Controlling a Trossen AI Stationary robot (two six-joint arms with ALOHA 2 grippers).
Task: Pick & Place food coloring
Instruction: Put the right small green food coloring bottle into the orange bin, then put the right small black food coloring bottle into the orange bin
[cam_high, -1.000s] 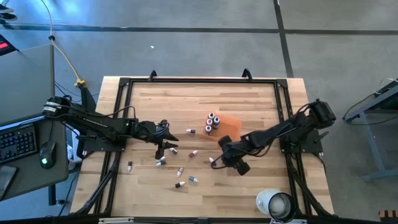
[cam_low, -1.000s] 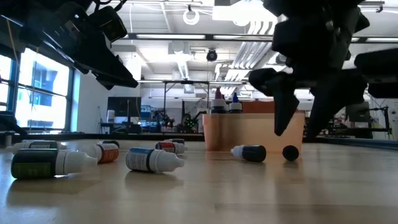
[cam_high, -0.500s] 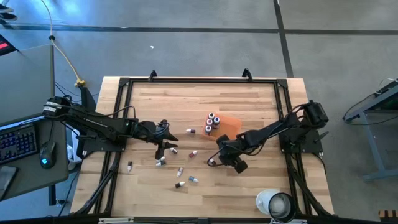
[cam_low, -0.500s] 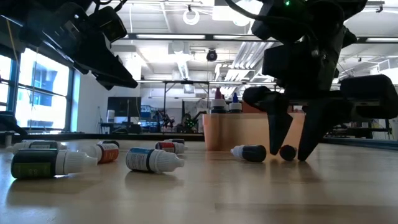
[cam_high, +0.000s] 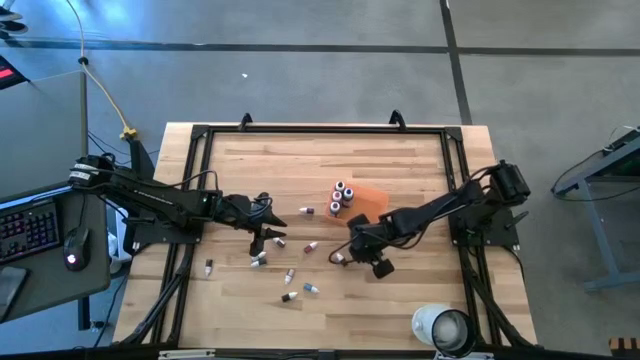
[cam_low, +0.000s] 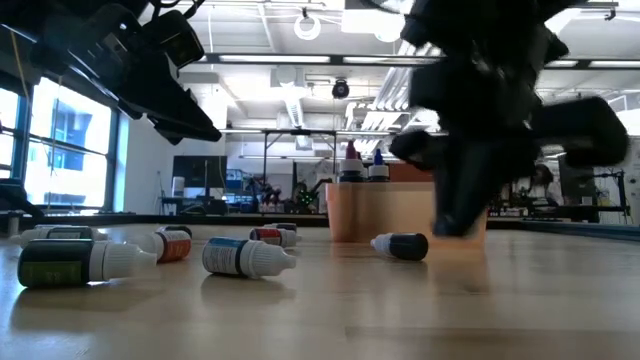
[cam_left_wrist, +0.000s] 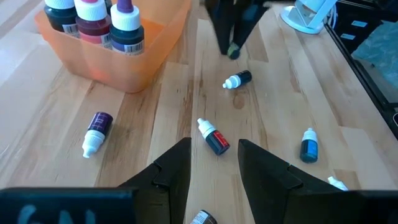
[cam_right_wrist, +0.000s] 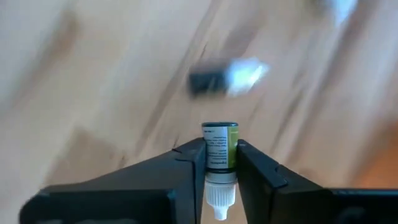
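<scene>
1. High view: right gripper (cam_high: 349, 254) low on the table (cam_high: 400, 310) at middle right of the frame, beside the orange tray (cam_high: 370, 203); small bottles scattered at lower middle.
2. Low view: left gripper (cam_low: 205, 128) hanging at upper left.
3. Left wrist view: fingers parted, nothing between.
4. Right wrist view: fingers (cam_right_wrist: 252, 163) pinched on one food coloring bottle (cam_right_wrist: 219, 151), white tip pointing down. Label print too tiny to read.

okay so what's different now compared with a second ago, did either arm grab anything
Yes. The right gripper came down beside the orange tray, shut its jaws on a green-labelled bottle that lay on the table, and the arm drew in slightly. The black bottle next to it stays put. The left gripper still hovers open, and the other loose bottles and those in the tray are unchanged.
</scene>
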